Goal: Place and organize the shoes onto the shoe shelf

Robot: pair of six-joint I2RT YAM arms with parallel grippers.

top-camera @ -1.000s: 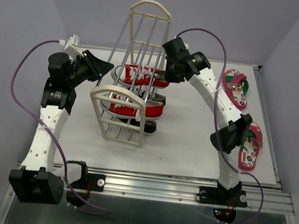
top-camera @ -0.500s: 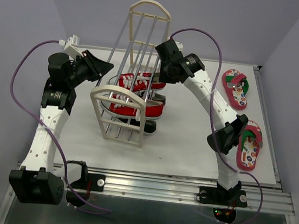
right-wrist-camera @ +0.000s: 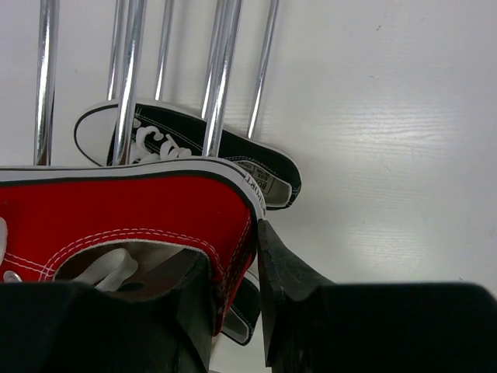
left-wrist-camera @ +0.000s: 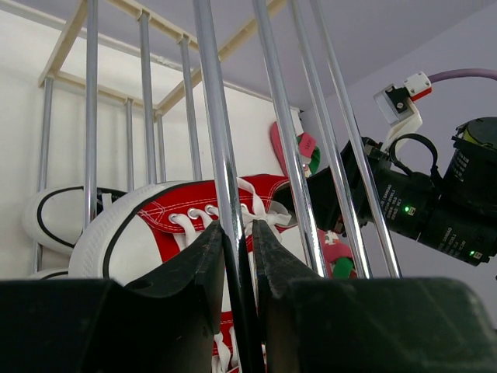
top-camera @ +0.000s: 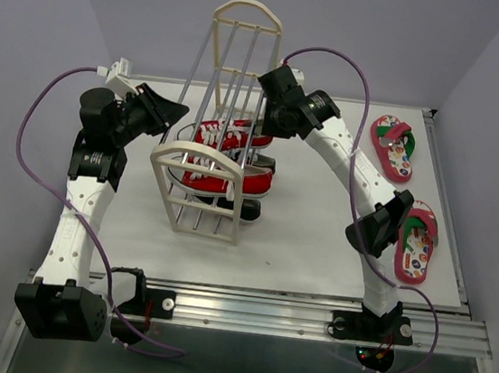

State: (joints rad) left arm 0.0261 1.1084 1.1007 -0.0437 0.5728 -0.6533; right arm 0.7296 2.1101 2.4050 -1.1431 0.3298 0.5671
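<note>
Cream-framed shoe shelf with thin grey metal rods (top-camera: 201, 151): stands tilted at the centre of the white table (top-camera: 315, 249). Its far arch is in the upper middle of the top view and its near arch is left of centre.
White-laced red canvas sneaker (right-wrist-camera: 116, 210): sits among the rods halfway up the shelf, with the white toe toward the left of the top view and the heel toward the right.
Black-fingered right gripper (right-wrist-camera: 237, 268): at the shelf's right side. One finger is inside the heel opening and the other outside, opening around the heel wall of the red canvas sneaker.
Black-fingered left gripper (left-wrist-camera: 237, 252): at the shelf's left side. Its fingers are drawn narrow and clamped on one grey rod (left-wrist-camera: 220, 155), which touches both.
Matching second red sneaker (top-camera: 232, 182): on a lower tier, just below the first.
White-laced black canvas sneaker (right-wrist-camera: 178, 148): low behind the rods, in the upper left of the right wrist view. Whether it rests on the table or on the bottom tier cannot be told.
Pink-red flip-flops with dotted footbeds and green straps: they lie on the table at the right, well apart from the shelf. One (top-camera: 393, 148) is at the upper right; the other (top-camera: 417, 248) is lower right, partly behind the right arm's elbow.
</note>
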